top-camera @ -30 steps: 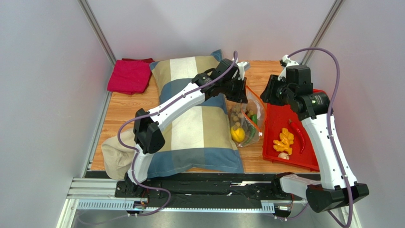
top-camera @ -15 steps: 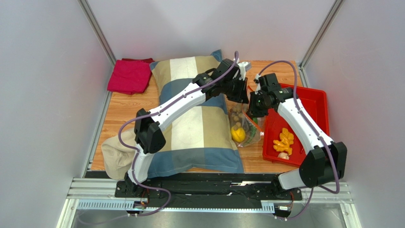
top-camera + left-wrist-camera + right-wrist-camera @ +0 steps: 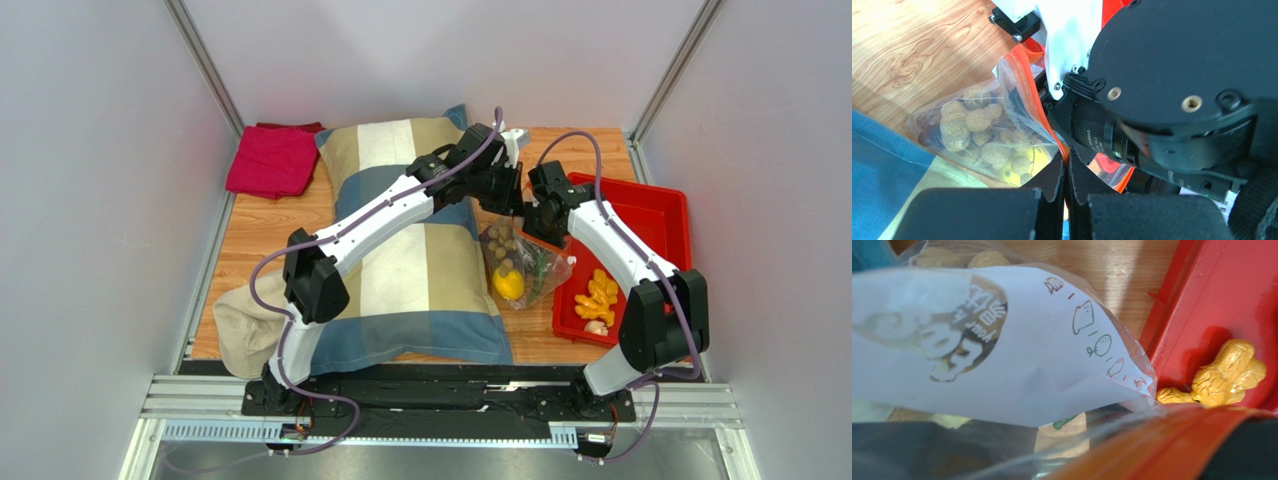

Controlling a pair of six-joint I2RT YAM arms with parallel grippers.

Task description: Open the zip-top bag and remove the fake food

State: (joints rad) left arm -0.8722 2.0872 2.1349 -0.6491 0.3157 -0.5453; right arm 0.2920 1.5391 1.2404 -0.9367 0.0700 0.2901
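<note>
The zip-top bag lies between the pillow and the red tray, and the lemon and beige bits show through it. My left gripper is shut on the bag's red-orange zip strip; the left wrist view shows the pads pressed together on it. My right gripper is at the bag's mouth right beside the left one. In the right wrist view the white label and the zip strip fill the frame and hide the fingers. A yellow food piece lies in the tray.
The red tray is at the right, with a small pale piece near its front. A large striped pillow covers the table's middle. A red cloth lies at the back left. Grey walls close in both sides.
My right arm came down to the bag's mouth beside the left gripper. The bag has spread wider toward the tray. The left gripper has hardly moved.
</note>
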